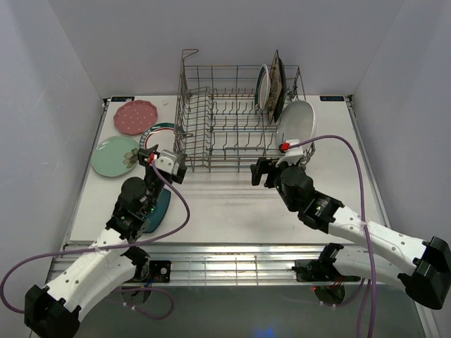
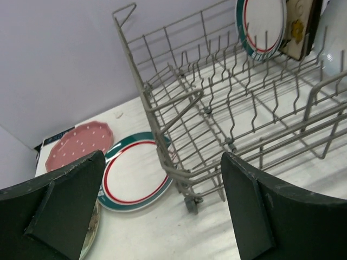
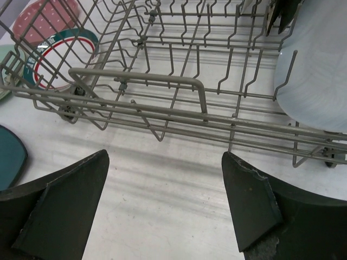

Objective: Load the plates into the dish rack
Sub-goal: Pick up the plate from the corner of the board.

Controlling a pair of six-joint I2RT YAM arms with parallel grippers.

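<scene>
With left gripper (image 2: 162, 162) and right gripper (image 3: 164, 162) wide open and empty, pinch the rigid, probably slick, breakable teal-rimmed plate (image 2: 133, 176) at its edge.

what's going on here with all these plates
A two-armed robot is loading plates into a dish rack. A few already stand at its right end, including a white oval plate. A pink plate, a green plate, a striped-rim plate and a teal square plate lie on the table to its left. The left tool and right tool hang open and empty by the rack's front.
</scene>
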